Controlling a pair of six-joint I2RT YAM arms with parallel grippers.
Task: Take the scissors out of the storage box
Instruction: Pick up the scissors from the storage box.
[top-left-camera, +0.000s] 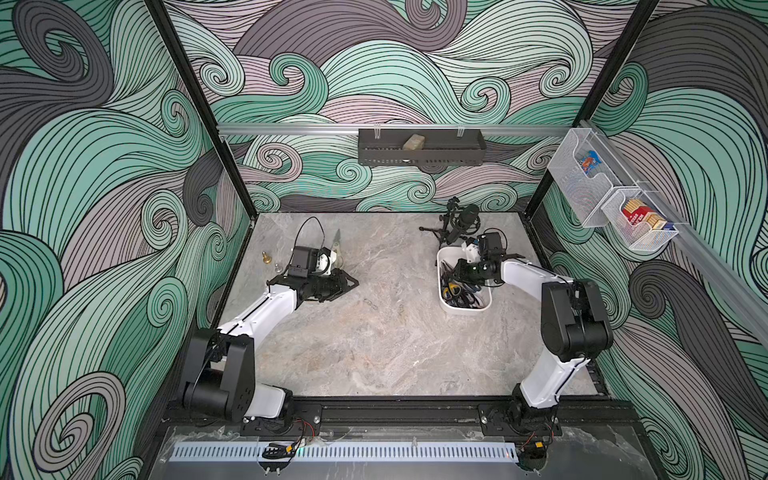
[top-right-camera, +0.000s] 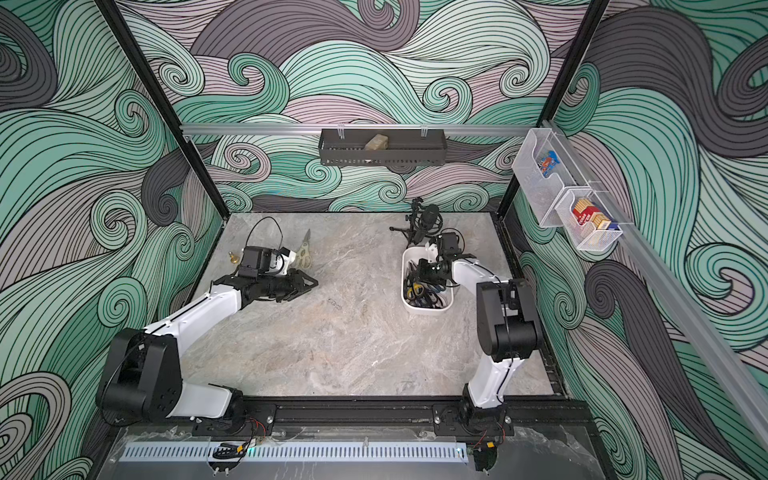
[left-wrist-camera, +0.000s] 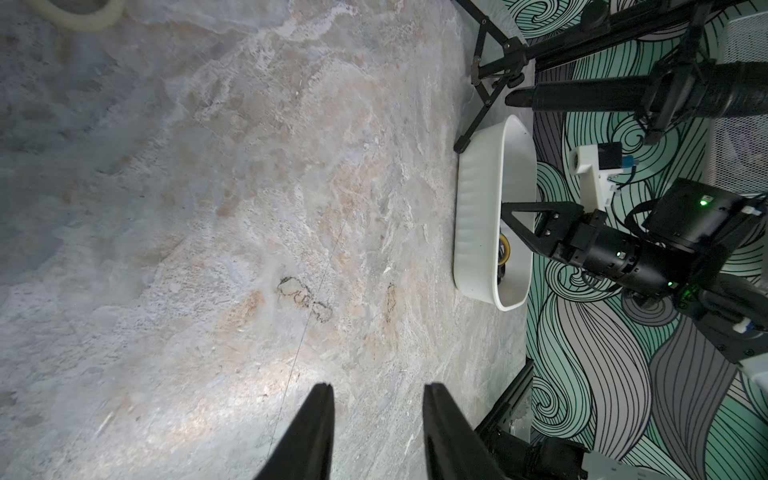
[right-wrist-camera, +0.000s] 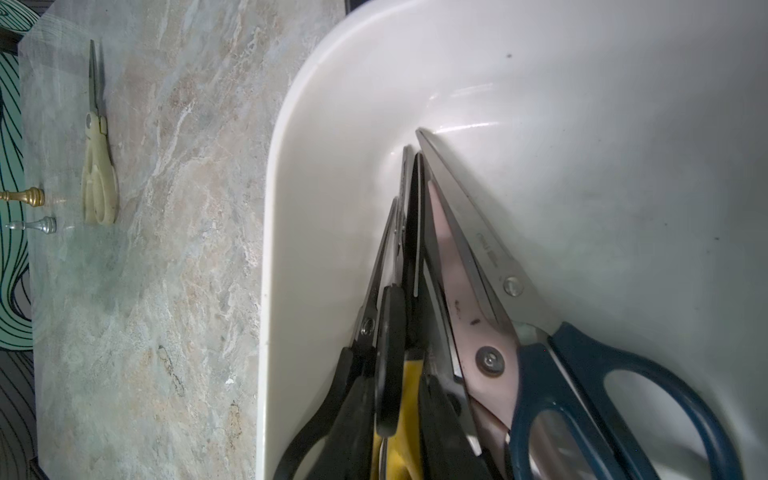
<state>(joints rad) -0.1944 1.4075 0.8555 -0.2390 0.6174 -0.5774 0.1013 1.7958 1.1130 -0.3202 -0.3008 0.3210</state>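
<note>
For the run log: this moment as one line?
left gripper: open, empty | right gripper: inside white plastic storage box, among scissors, grip unclear | cream-handled metal scissors: out, on marble table

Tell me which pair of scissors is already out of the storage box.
The cream-handled pair, lying flat on the table; the other pairs in view sit inside the white storage box.
</note>
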